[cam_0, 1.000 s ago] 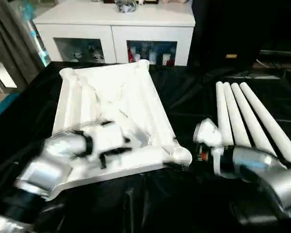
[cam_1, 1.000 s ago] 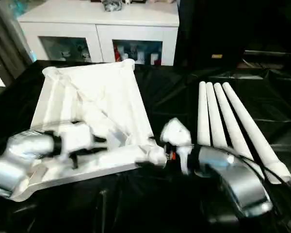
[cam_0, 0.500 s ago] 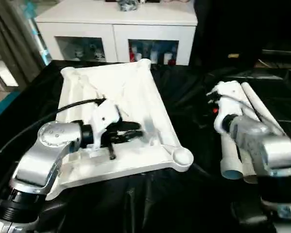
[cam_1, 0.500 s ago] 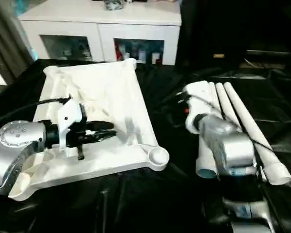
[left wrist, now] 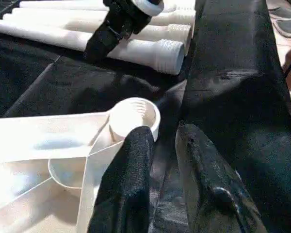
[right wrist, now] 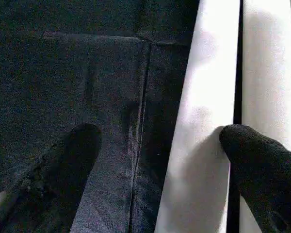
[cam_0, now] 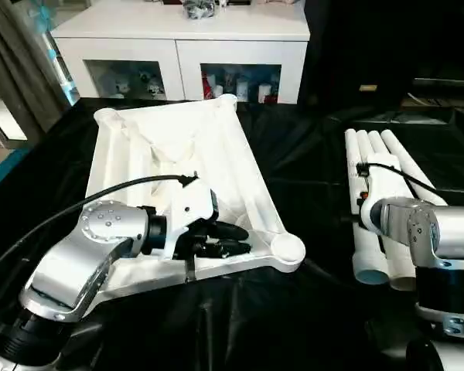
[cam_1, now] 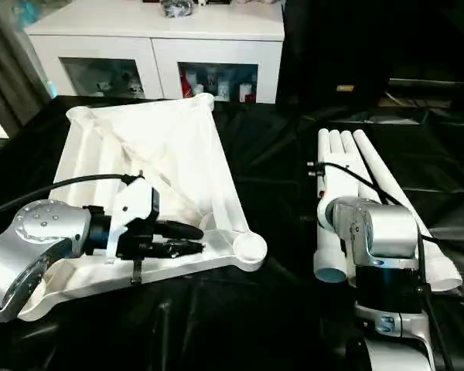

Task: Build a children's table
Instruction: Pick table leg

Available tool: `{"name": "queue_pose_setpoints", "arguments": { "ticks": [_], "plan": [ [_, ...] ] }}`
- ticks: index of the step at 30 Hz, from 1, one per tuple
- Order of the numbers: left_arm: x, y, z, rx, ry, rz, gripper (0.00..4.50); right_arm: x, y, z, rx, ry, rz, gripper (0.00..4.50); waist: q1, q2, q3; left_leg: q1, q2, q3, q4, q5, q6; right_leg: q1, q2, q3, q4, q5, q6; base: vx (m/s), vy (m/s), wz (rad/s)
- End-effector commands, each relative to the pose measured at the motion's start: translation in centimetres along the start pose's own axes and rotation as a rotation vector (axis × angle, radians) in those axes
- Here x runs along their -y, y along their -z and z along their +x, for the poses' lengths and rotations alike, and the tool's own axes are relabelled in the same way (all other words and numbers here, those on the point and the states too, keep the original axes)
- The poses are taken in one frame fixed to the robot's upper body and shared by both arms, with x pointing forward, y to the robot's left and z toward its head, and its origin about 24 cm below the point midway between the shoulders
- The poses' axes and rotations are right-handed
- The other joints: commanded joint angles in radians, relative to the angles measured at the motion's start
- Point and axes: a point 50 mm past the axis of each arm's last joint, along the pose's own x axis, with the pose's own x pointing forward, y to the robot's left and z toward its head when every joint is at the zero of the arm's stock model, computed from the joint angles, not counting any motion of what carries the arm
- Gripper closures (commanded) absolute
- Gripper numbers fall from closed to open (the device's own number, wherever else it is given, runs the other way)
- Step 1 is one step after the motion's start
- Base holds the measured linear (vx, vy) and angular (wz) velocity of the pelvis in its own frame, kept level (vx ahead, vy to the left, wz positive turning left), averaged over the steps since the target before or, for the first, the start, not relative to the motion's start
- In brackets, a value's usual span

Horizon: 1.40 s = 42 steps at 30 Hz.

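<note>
Head stereo down; wrist close-ups

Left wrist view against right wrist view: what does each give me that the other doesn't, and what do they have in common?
The left wrist view gives the left gripper, open a little, by the table top's round corner socket, and the legs' threaded ends beyond. The right wrist view gives the right gripper wide open, straddling one leg: one finger over the cloth, the other at the gap to the next leg. Both show white legs lying on the black cloth.
</note>
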Motion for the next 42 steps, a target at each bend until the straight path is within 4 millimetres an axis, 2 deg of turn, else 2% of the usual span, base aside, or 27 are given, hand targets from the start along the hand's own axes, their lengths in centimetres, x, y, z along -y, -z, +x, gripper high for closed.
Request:
{"name": "queue_pose_setpoints", "arguments": {
  "ticks": [1, 10, 19, 21, 24, 27, 34, 35, 36, 37, 42],
  "plan": [
    [0.1, -0.4, -0.1, -0.014, 0.012, 0.023, 3.43, 0.3, 0.3, -0.1, -0.019, 0.014, 0.012, 0.0, 0.0, -0.008, -0.059, 0.006, 0.052, -0.015, -0.076, -0.035, -0.016, 0.054, -0.071, 0.054, -0.074, 0.001, -0.217, 0.0, 0.0, 0.0],
    [0.5, -0.4, -0.1, -0.028, 0.028, 0.018, 3.43, 0.6, 0.7, -0.3, -0.064, 0.028, 0.043, 0.0, -0.001, -0.01, -0.058, 0.007, 0.051, -0.014, -0.076, -0.026, -0.014, 0.053, -0.071, 0.054, -0.074, -0.015, -0.211, 0.0, 0.0, 0.0],
    [0.9, -0.2, -0.1, -0.039, 0.042, 0.013, 3.43, -0.1, 2.1, -0.2, -0.154, -0.051, 0.033, 0.0, 0.0, -0.016, -0.058, 0.006, 0.052, -0.013, -0.076, -0.023, -0.008, 0.053, -0.072, 0.054, -0.075, -0.028, -0.208, 0.0, 0.0, 0.0],
    [0.9, -0.2, -0.1, -0.039, 0.044, 0.009, 3.44, -0.2, 2.3, -0.1, -0.165, -0.06, 0.034, 0.37, 0.0, -0.017, -0.058, 0.006, 0.053, -0.013, -0.076, -0.018, -0.009, 0.053, -0.072, 0.054, -0.074, -0.03, -0.208, 0.0, 0.0, 0.0],
    [1.1, -0.2, -0.1, -0.039, 0.05, 0.003, 3.44, -0.3, 2.8, 0.0, -0.195, -0.068, 0.024, 0.4, -0.001, -0.017, -0.058, 0.006, 0.052, -0.013, -0.075, -0.015, -0.009, 0.052, -0.072, 0.054, -0.074, -0.031, -0.207, 0.0, 0.0, 0.0],
    [1.2, -0.2, -0.1, -0.039, 0.052, 0.001, 3.44, -0.4, 3.2, 0.1, -0.212, -0.072, 0.017, 0.77, 0.0, -0.021, -0.057, 0.006, 0.052, -0.011, -0.075, -0.015, -0.007, 0.052, -0.072, 0.055, -0.075, -0.038, -0.207, 0.0, 0.0, 0.0],
    [1.3, -0.2, 0.0, -0.044, 0.058, -0.011, 3.44, -0.3, 3.9, 0.5, -0.246, -0.074, 0.018, 1.29, -0.001, -0.021, -0.057, 0.007, 0.052, -0.012, -0.076, -0.016, -0.013, 0.051, -0.071, 0.055, -0.074, -0.035, -0.204, 0.0, 0.0, 0.0],
    [1.3, -0.2, 0.0, -0.045, 0.057, -0.011, 3.44, -0.3, 4.0, 0.5, -0.254, -0.075, 0.016, 1.34, -0.002, -0.028, -0.057, 0.006, 0.052, -0.011, -0.076, -0.02, -0.012, 0.051, -0.071, 0.055, -0.076, -0.04, -0.204, 0.0, 0.0, 0.0],
    [1.2, -0.2, 0.0, -0.044, 0.052, -0.008, 3.44, -0.3, 4.2, 0.6, -0.262, -0.075, 0.015, 1.43, 0.0, -0.024, -0.056, 0.006, 0.052, -0.012, -0.076, -0.025, -0.013, 0.052, -0.073, 0.055, -0.076, -0.055, -0.203, 0.0, 0.0, 0.0],
    [1.1, -0.3, 0.0, -0.041, 0.04, 0.002, 3.44, -0.3, 4.3, 0.7, -0.268, -0.076, 0.017, 1.54, 0.0, -0.026, -0.056, 0.007, 0.053, -0.012, -0.077, -0.026, -0.014, 0.051, -0.073, 0.055, -0.076, -0.06, -0.201, 0.0, 0.0, 0.0],
    [0.7, -0.4, 0.0, -0.021, 0.015, 0.021, 3.44, -0.1, 4.5, 1.1, -0.275, -0.068, 0.049, 1.92, -0.001, -0.023, -0.056, 0.008, 0.053, -0.012, -0.078, -0.039, -0.026, 0.049, -0.072, 0.055, -0.077, -0.051, -0.202, 0.0, 0.0, 0.0]
  ]
}}
